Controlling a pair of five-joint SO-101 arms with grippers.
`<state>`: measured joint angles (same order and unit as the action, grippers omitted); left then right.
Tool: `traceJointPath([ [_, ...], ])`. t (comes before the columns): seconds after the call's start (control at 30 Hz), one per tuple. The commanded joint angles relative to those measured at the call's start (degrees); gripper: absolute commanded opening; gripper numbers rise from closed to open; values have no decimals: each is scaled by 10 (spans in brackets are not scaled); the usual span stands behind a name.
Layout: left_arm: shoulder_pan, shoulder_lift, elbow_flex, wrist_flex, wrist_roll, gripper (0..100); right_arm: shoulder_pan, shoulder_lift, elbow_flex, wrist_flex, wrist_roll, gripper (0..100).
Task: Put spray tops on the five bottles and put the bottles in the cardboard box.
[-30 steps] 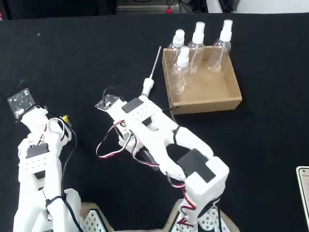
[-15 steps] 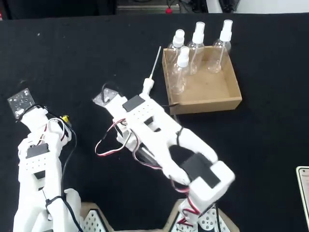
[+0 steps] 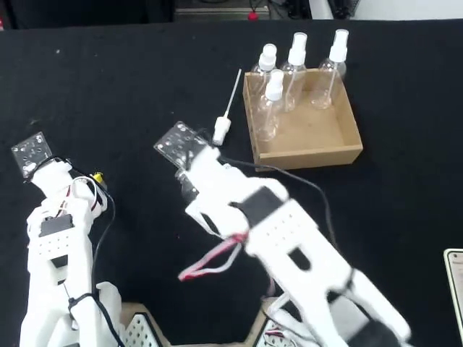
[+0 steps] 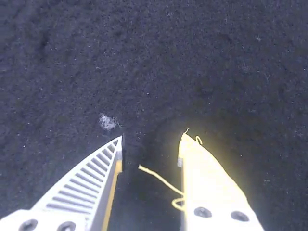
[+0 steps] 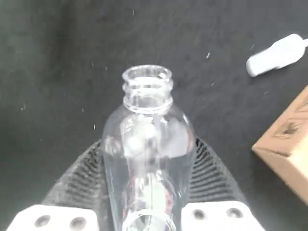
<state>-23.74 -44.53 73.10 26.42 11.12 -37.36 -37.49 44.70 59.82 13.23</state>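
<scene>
Over black cloth, right fingers clasp a clear, capless bottle.

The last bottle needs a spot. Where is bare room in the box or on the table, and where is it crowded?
Cardboard box: floor along the near and right walls is bare; four capped bottles crowd its far and left sides. Table: free beyond the left hand. Crowded: by the spray top, where the right hand holds the open bottle.

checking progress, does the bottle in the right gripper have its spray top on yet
No, the bottle in the right gripper has a bare open neck, and a spray top lies loose nearby.
</scene>
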Motion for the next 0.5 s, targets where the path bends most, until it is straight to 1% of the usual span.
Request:
traceJointPath([
  [0.0,0,-7,-24,-15,5,188,18,-93,7,-16,-1,59],
  [0.07,0,-7,-23,-15,5,188,51,-112,5,-15,-1,59],
  [0.13,1,-7,-23,-15,5,188,102,-126,-9,-1,-2,57],
  [0.2,7,-7,-23,-15,5,188,148,-135,-40,28,-6,57],
  [0.27,22,-7,-22,-15,4,188,180,-141,-73,63,-29,57],
  [0.33,37,-4,-21,-15,-21,188,205,-146,-110,107,-47,57],
  [0.47,86,-1,-20,-11,-69,188,260,-157,-175,164,-45,57],
])
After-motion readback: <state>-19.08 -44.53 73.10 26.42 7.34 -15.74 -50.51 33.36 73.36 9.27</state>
